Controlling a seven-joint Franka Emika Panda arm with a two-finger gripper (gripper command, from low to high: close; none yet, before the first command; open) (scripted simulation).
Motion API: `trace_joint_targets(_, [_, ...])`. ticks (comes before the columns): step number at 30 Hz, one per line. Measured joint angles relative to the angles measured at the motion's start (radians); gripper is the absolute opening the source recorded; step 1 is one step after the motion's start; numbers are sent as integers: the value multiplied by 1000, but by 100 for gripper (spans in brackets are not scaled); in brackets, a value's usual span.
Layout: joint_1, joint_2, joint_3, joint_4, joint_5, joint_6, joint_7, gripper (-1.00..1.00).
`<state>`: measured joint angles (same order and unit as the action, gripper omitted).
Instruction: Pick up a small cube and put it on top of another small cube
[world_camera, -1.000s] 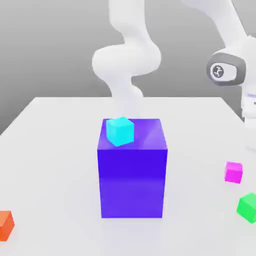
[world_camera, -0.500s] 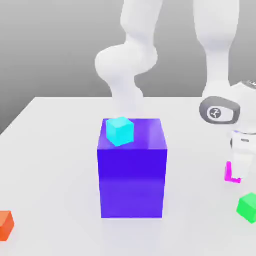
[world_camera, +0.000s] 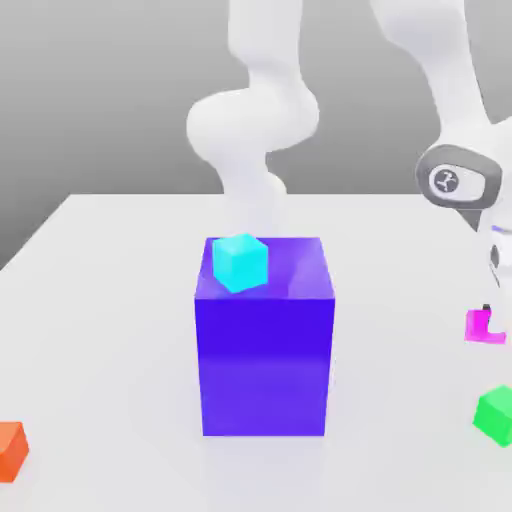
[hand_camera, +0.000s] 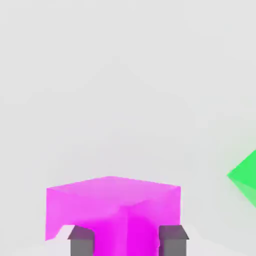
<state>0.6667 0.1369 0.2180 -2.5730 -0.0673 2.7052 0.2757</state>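
Scene on a white bench. The pink cube sits at the exterior view's far right, raised clear of the bench surface and partly covered by the arm's wrist and hand. In the hand view the gripper has both dark fingers pressed against opposite sides of the pink cube, so it is clamped between them. The cube has equal edges and therefore no long axis; in the hand view one vertical edge faces the camera between the fingers, with its flat top face showing level.

The green cube rests on the bench near the pink cube, below it in the exterior view and apart from it; one corner of it enters the hand view beside the held cube.

The big blue block stands upright at the middle of the bench, well apart from the gripper. The cyan cube lies on its top face, toward the exterior view's left corner, turned slightly askew to the block's edges.

An orange cube rests at the exterior view's lower left, well apart from everything else.
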Motion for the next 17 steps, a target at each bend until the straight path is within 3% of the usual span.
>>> trace_joint_targets(7, [-100,26,-26,140,10,-115,-324,-100])
trace_joint_targets(11, [-99,140,-52,166,-33,-28,-337,-100])
trace_joint_targets(12, [-92,174,-62,169,-46,3,-329,100])
trace_joint_targets(17, [-92,174,-62,169,-46,3,-329,100])
